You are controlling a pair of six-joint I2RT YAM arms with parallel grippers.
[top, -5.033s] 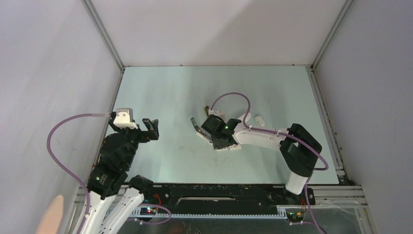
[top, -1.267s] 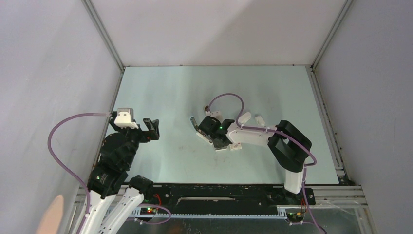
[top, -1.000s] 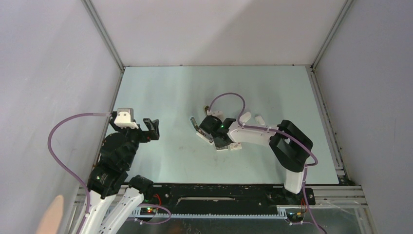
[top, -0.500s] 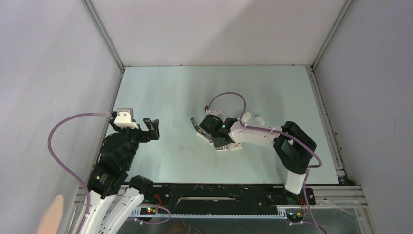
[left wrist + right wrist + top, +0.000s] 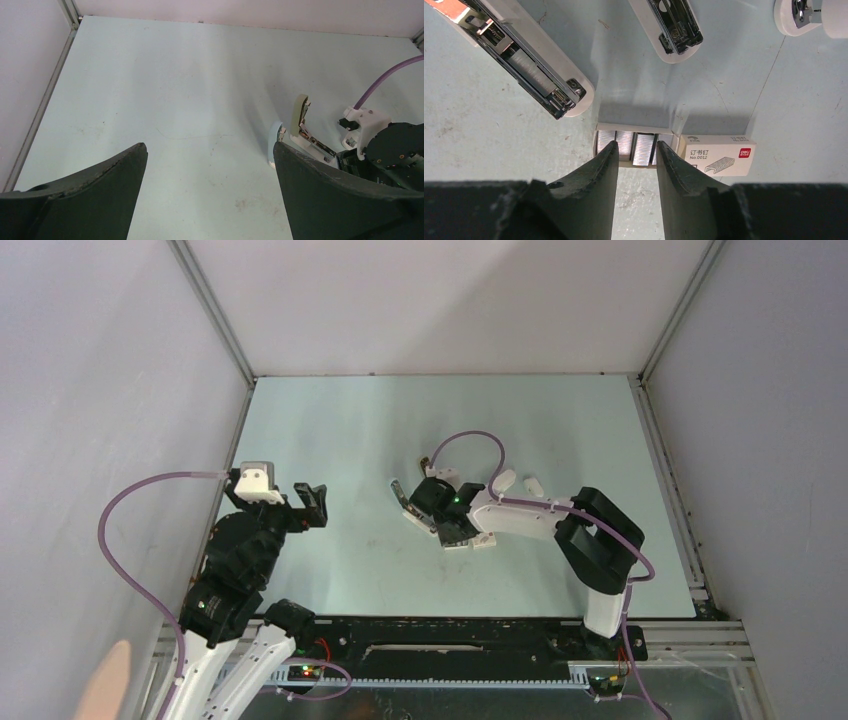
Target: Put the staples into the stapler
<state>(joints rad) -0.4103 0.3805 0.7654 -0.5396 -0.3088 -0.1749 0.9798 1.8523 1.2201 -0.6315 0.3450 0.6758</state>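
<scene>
The staples (image 5: 634, 147) are bright, finely ribbed metal. Their box (image 5: 716, 155) is matt white printed card. The stapler (image 5: 531, 65) has a smooth, glossy white plastic shell around a shiny metal channel. The table (image 5: 774, 100) is matt pale green, scuffed and speckled. The fingers (image 5: 594, 175) look like matt black plastic.

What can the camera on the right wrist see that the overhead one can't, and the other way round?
Only the right wrist view: silvery staples lying in a tray slid from a white box, with the right claw parted over them. Only the overhead view: both arms whole, and the left claw wide open, off to the side. Both: the opened stapler on the pale table.
</scene>
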